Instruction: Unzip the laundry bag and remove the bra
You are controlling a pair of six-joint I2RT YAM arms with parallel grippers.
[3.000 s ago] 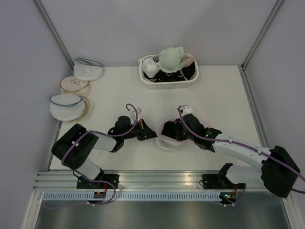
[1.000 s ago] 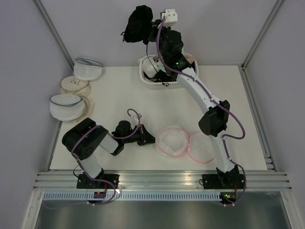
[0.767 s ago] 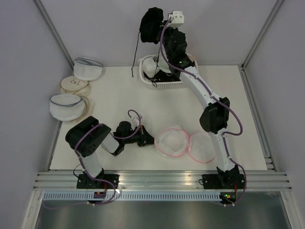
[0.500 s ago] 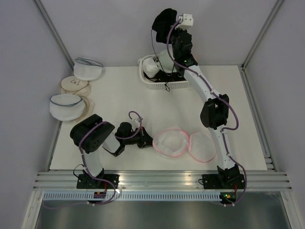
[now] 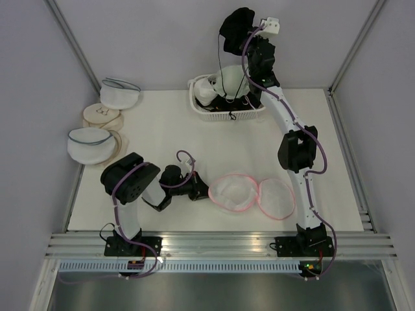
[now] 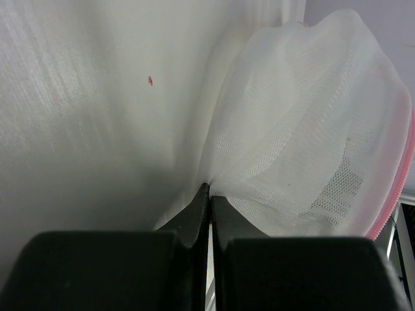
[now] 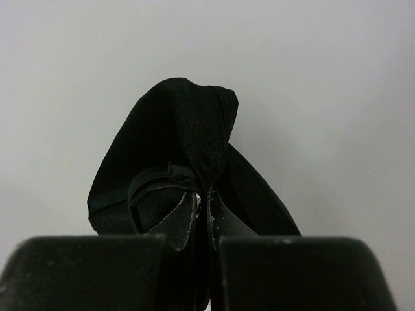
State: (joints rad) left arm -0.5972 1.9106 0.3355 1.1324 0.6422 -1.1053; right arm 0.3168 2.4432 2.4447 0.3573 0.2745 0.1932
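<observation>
The laundry bag (image 5: 251,195) lies open on the table near the front, its two white mesh halves side by side with pink zipper trim. My left gripper (image 5: 202,192) is shut on the mesh at the bag's left edge; the left wrist view shows the bag's mesh (image 6: 305,149) pinched between the closed fingers. My right gripper (image 5: 244,35) is raised high above the far basket and is shut on the black bra (image 5: 235,27), which hangs bunched from it with a thin strap dangling. In the right wrist view the bra (image 7: 188,149) fills the space around the closed fingers.
A white basket (image 5: 228,105) with other bras stands at the far middle, under my right gripper. Two white mesh bags with blue-grey trim (image 5: 118,92) (image 5: 89,144) and round padded items (image 5: 102,116) lie at the far left by the wall.
My right arm has lifted the black bra out of the bag and carried it up and to the far side, over the basket. My left gripper has stayed shut on the bag's edge.
</observation>
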